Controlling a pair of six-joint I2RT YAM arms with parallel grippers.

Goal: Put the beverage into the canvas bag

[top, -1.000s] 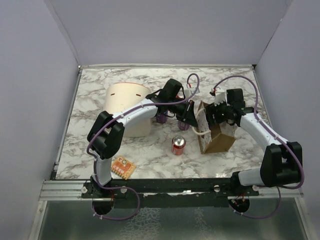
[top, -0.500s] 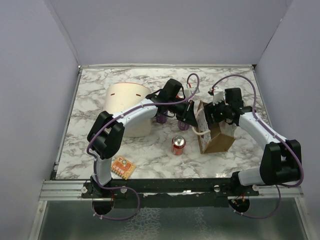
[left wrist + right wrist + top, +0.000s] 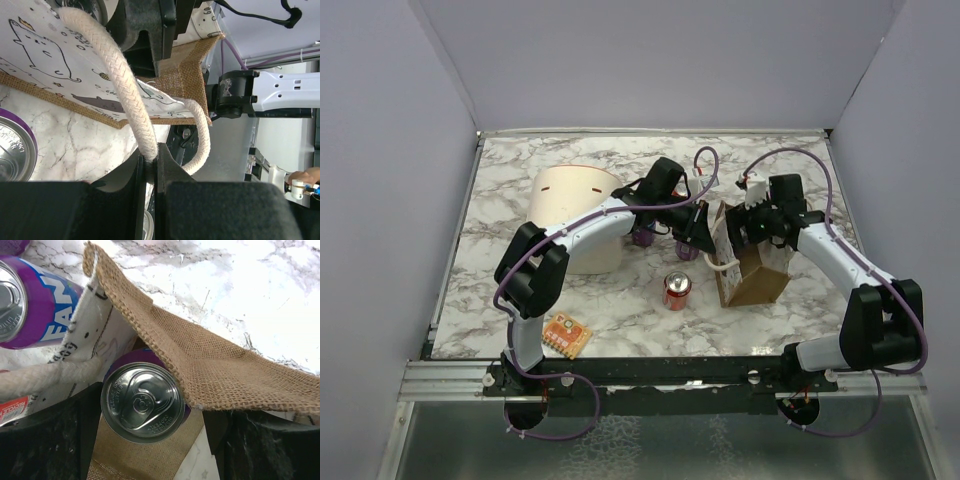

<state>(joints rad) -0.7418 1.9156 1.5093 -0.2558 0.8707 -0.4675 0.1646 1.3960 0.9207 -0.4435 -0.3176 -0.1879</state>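
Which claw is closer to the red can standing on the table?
Left. The left gripper pinches the canvas bag's rope handle beyond the red can; the right gripper holds a purple can at the bag's mouth, farther right.

Can stands just left of canvas bag.

Even diffuse overhead light, soft short shadows on bench. Top view sharp. Wrist views: foreground at 6 o'clock dark, defocused; mild sheen on can lid.
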